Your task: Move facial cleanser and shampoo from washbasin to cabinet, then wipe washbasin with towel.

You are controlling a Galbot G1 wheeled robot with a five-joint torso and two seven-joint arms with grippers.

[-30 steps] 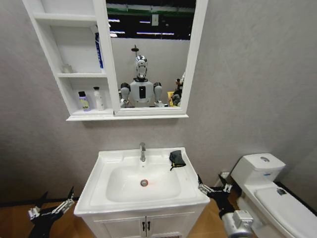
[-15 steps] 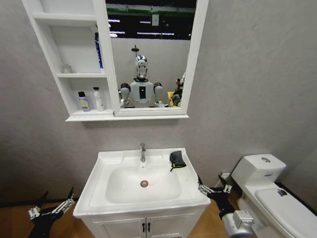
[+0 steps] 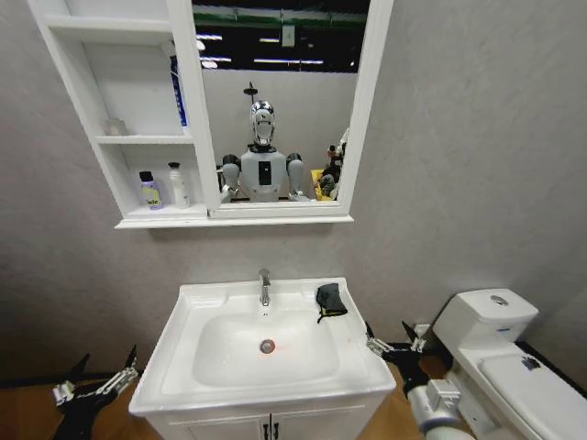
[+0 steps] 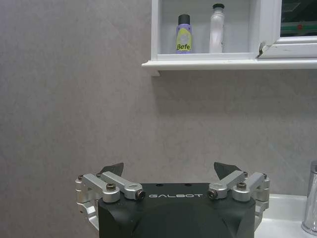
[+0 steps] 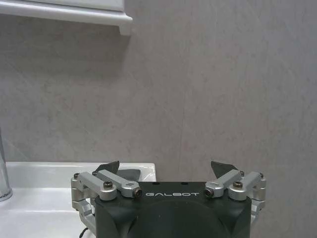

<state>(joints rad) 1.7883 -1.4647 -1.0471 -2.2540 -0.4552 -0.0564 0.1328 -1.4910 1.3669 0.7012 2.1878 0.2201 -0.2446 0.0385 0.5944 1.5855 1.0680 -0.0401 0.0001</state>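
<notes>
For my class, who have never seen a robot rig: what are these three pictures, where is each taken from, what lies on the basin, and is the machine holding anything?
This is a wheeled robot with two arms; you can see it reflected in the mirror. The wide picture comes from a camera on its head, looking down at a washbasin with a tap. The other two come from cameras on its wrists, each looking past its own end effector. The left end effector hangs low beside the basin on the robot's left, the right end effector low on its right. Both are open and hold nothing. A small dark towel lies on the basin's rim near the tap. Two bottles stand on the cabinet's lowest shelf. A toilet stands to the right.
</notes>
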